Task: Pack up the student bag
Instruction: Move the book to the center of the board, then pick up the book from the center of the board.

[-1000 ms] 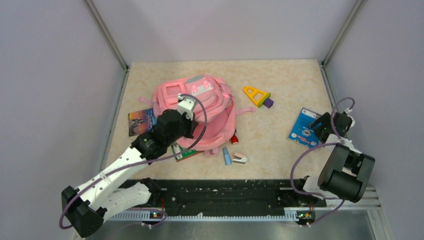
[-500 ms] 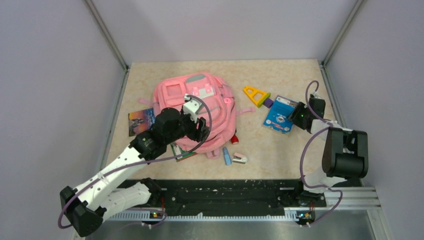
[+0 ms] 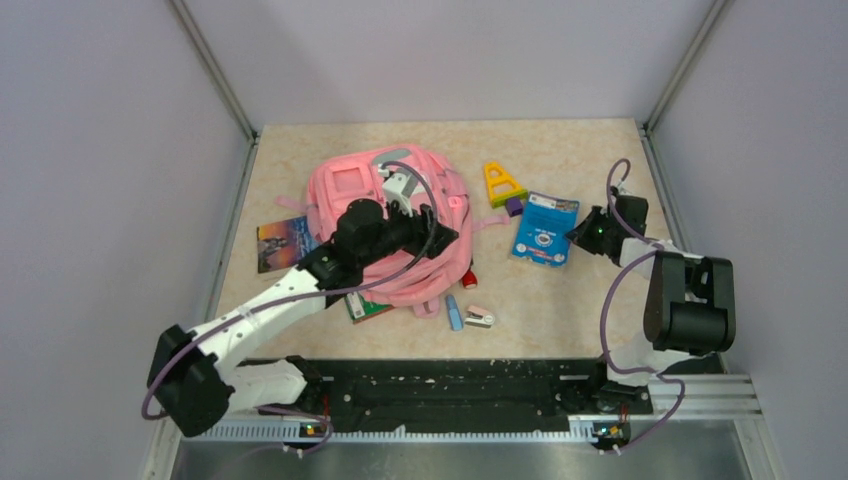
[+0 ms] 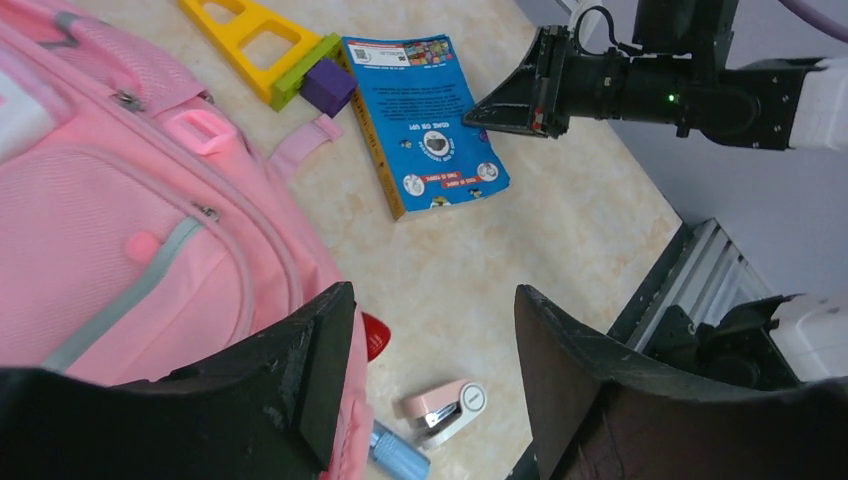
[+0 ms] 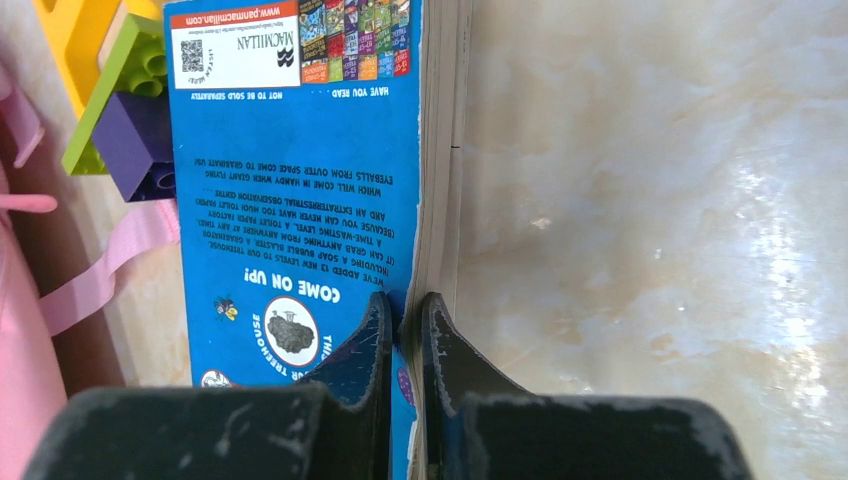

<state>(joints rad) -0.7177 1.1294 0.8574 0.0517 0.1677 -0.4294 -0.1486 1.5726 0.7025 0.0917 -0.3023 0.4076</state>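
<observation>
The student bag [image 3: 345, 205] is pink and lies flat at the table's left centre; its front pockets fill the left of the left wrist view [image 4: 120, 200]. My left gripper [image 3: 441, 236] hovers open over the bag's right edge, with nothing between its fingers [image 4: 322, 370]. A blue book [image 3: 543, 228] lies right of the bag. My right gripper [image 3: 578, 234] is shut on the book's right edge, and the cover [image 5: 300, 150] is pinched between the jaws [image 5: 405, 320]. That gripper also shows in the left wrist view [image 4: 520, 95], at the blue book [image 4: 425, 120].
A yellow triangle toy [image 3: 500, 183] with a purple block [image 3: 514, 206] lies just beyond the book. A pink stapler [image 3: 480, 317], a blue tube [image 3: 454, 312] and a red item [image 3: 469, 279] lie in front of the bag. A dark book [image 3: 278, 243] lies left of the bag, and a green one [image 3: 368, 306] sticks out from under it.
My left gripper has opened and swung right and farther across the bag. The right gripper has slid the blue book left toward the bag and closed on its edge.
</observation>
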